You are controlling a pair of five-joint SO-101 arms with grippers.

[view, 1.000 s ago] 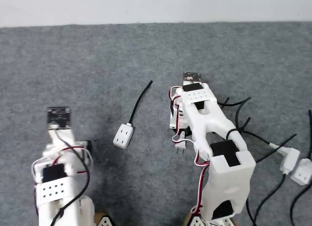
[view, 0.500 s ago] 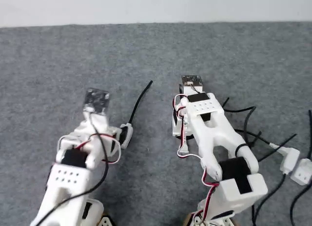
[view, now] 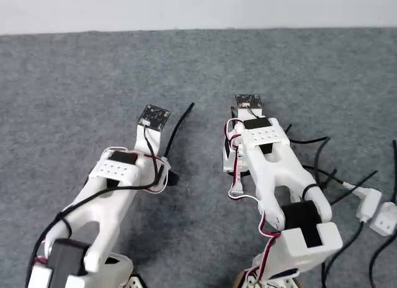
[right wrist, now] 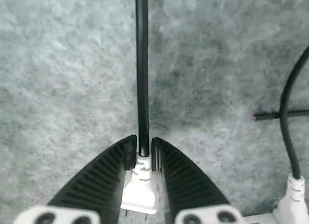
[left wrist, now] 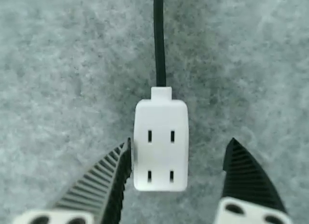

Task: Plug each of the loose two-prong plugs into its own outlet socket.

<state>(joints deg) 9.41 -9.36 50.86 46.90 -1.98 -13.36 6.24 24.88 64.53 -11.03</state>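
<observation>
On the gray mat [left wrist: 58, 64], the left claw [left wrist: 179, 145] is wide open around the white socket [left wrist: 161, 142] while the right claw [right wrist: 143, 138] squeezes a plug [right wrist: 140, 188], so next, I think, the left should grab the socket.

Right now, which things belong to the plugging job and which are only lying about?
Job: outlet socket, open left gripper flanking it; two-prong plug, right gripper shut on it.
Lying about: black cords; white connectors at right edge.

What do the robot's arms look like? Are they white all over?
Mostly. The left arm and right arm are blocky white plastic, with thin red, black and white wires looping along them. Their fingers are black, ribbed and pointed.
</observation>
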